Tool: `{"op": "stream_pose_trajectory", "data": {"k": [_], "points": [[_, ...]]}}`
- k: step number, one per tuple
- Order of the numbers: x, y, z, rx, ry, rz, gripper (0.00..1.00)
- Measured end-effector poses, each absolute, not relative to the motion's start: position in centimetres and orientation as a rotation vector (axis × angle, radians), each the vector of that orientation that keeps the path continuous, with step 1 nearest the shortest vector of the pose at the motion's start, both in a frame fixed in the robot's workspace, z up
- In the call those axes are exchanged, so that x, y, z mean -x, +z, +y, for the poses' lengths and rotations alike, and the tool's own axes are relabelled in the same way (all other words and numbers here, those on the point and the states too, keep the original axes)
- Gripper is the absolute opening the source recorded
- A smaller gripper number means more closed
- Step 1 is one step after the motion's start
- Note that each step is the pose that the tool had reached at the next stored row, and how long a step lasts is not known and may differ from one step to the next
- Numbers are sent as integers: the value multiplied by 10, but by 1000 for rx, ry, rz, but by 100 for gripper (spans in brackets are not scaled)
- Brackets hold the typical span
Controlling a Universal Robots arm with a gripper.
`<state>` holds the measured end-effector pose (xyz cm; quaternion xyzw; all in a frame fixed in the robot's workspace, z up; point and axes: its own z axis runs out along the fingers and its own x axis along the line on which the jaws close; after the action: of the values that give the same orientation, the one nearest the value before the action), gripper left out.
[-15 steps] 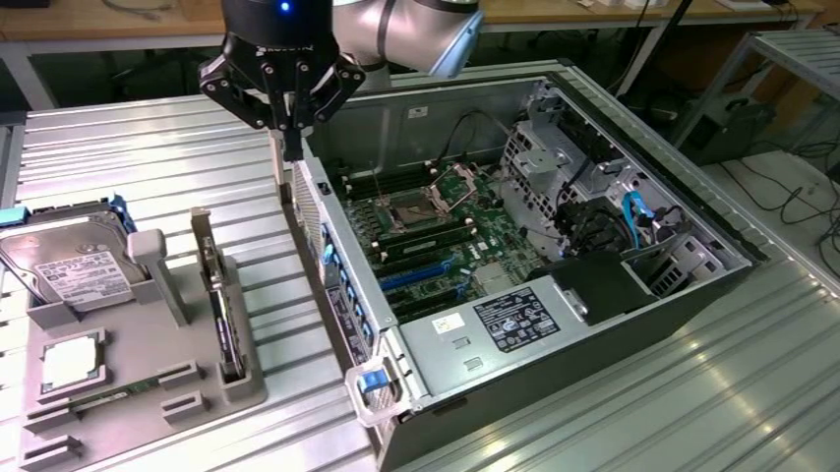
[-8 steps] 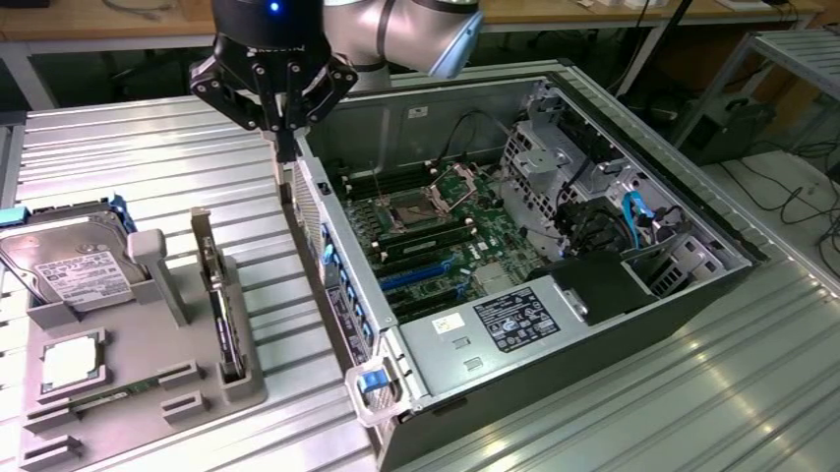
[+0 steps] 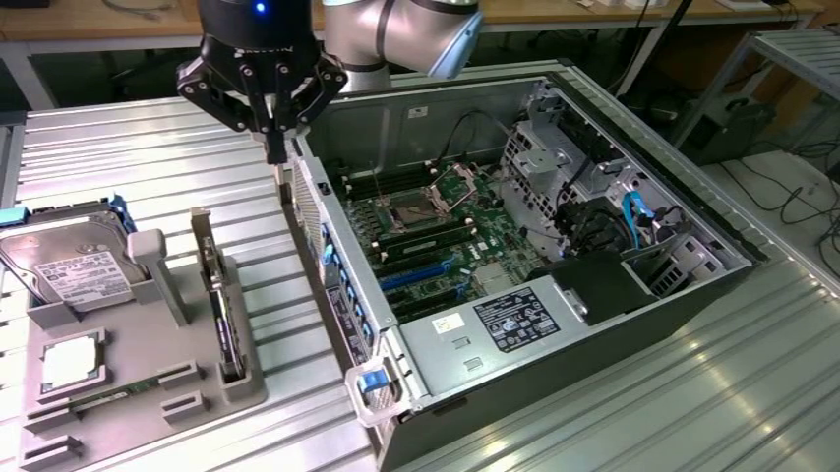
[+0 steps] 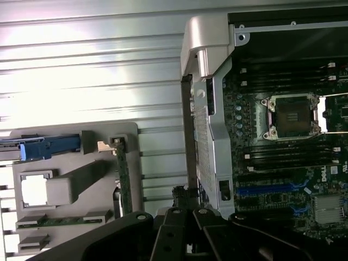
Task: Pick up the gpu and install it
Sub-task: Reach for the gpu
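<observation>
The gpu (image 3: 220, 305) is a thin dark card standing on edge in a slot of the grey holder tray (image 3: 250, 393). Its silver bracket (image 3: 201, 231) is at the far end. In the wrist view the gpu (image 4: 123, 182) shows as a narrow green strip in the tray (image 4: 130, 136). My gripper (image 3: 275, 155) hangs above the table between the tray and the open computer case (image 3: 565, 79), close to the case's rear corner. Its fingers are pressed together with nothing between them. It is well above and beyond the gpu's bracket end.
The tray also holds a silver hard drive (image 3: 66, 265), a square CPU chip (image 3: 73, 359) and a memory stick (image 3: 98, 398). Inside the case lie the motherboard (image 3: 434, 231) with blue slots (image 3: 420, 277), a power supply (image 3: 506, 324) and cables (image 3: 630, 221). The ribbed metal table (image 3: 145, 157) surrounds everything.
</observation>
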<state>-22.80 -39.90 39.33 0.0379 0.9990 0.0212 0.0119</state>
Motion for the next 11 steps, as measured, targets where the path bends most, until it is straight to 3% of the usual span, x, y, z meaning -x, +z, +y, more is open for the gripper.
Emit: {"op": "stream_pose_trajectory", "data": {"k": [11], "points": [[244,393,-401,-59,67,3117,11]]}}
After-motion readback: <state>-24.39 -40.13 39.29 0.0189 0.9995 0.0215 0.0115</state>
